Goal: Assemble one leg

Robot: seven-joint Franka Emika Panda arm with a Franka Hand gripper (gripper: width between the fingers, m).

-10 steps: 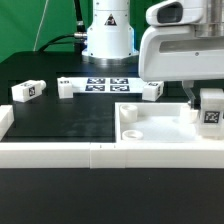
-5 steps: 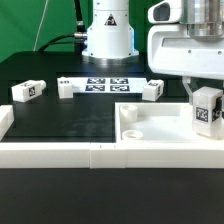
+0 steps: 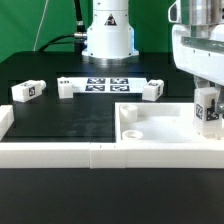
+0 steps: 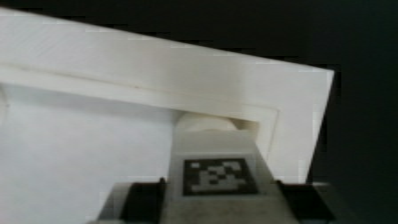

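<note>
My gripper is shut on a white leg with a black-and-white tag and holds it upright over the near right corner of the white tabletop, at the exterior view's right. In the wrist view the held leg sits between my two dark fingers, just above the tabletop's corner hole. Three more legs lie on the black table: one at the left, one by the marker board, one at its right end.
The marker board lies at the back centre before the robot base. Long white border rails run along the table's front, with a short piece at the left.
My gripper has turned with the leg, almost in place over the tabletop's near right corner. The other legs have not moved.
</note>
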